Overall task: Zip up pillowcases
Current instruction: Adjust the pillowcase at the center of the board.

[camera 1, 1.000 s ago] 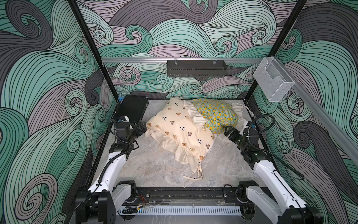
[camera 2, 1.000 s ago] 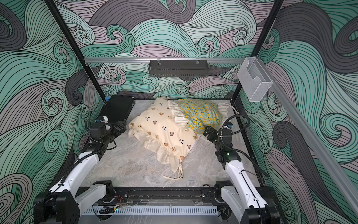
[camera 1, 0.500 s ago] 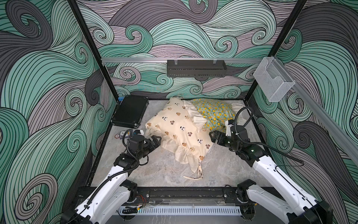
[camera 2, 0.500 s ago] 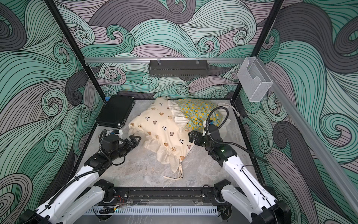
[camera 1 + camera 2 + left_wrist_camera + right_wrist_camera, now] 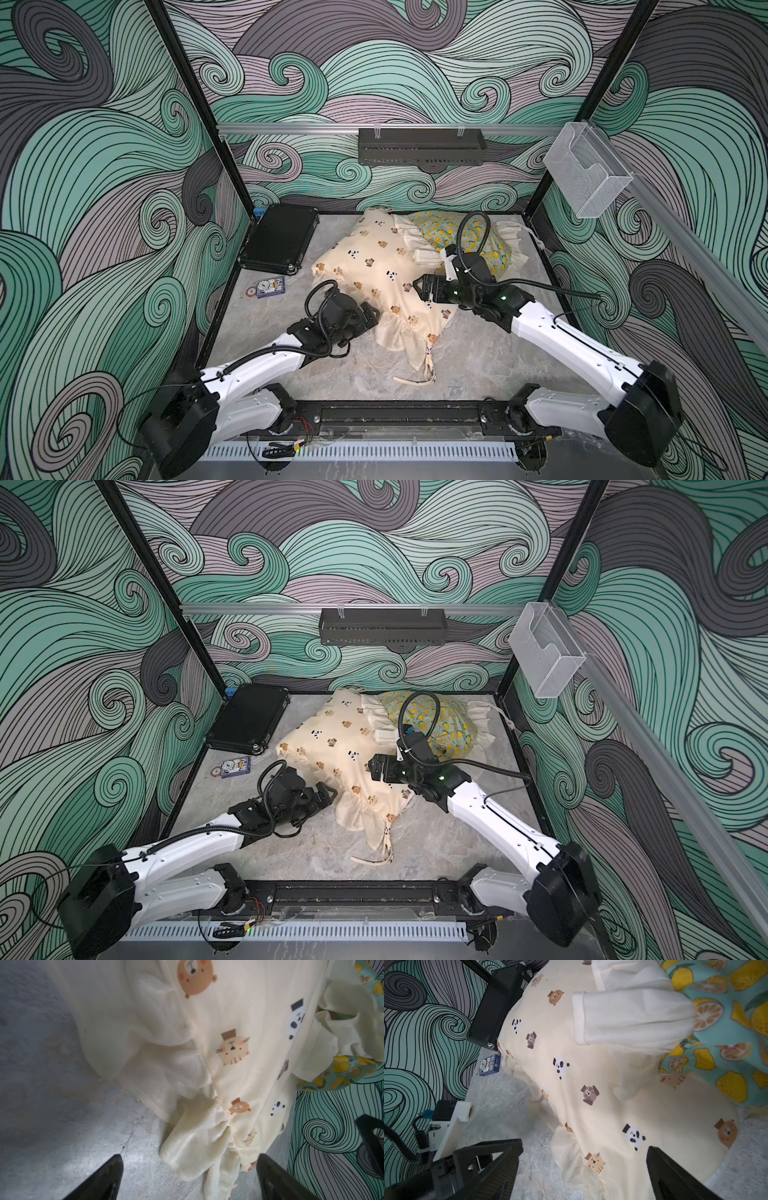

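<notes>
The left gripper [image 5: 371,312] and right gripper [image 5: 422,291], each wide open and empty, have swung inward and now flank the large cream bear-print pillowcase [image 5: 371,266] at centre. The smaller teal lemon-print pillowcase [image 5: 500,252] touches its far side. Zipping looks about to start.

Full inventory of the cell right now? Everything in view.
animal-print pillowcase: 1, cream, mid-table
lemon-print pillowcase: 1, teal and yellow, rear of table, its ruffle overlapping the animal-print pillowcase
flat case: 1, black, rear-left of table
small packet: 1, blue and white, in front of the flat case
wire shelf: 1, black, rear rail
mesh holder: 1, white, right rail
table: 1, grey marbled
left hand: 1, black, open, at near-left ruffle
right hand: 1, black, open, over animal-print pillowcase
</notes>
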{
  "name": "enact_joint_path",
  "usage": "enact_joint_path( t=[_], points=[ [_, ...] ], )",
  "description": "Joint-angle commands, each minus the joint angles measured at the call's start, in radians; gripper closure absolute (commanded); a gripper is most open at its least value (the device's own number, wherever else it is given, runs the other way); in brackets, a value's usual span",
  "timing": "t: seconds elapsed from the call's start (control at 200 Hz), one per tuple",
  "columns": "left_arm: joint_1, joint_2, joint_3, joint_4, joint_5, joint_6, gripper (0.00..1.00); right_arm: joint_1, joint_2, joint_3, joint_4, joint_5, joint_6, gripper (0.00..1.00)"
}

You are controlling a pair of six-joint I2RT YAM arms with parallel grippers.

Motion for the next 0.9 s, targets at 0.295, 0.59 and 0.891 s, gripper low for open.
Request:
enact_joint_path(
  t=[0.295,0.59,0.891],
  points=[
    [-0.069,0.26,0.083,0.22,-0.051,-0.13,0.11,0.013,0.23,0.253,0.033,0.078,-0.096,0.01],
    [-0.074,0.397,0.145,0.245,-0.05,-0.127,0.26,0.013,0.352,0.383,0.014,0.09,-0.118,0.01],
    [-0.078,0.448,0.181,0.207,-0.085,-0.13,0.65,0.004,0.436,0.428,0.007,0.171,-0.152,0.01]
  ],
)
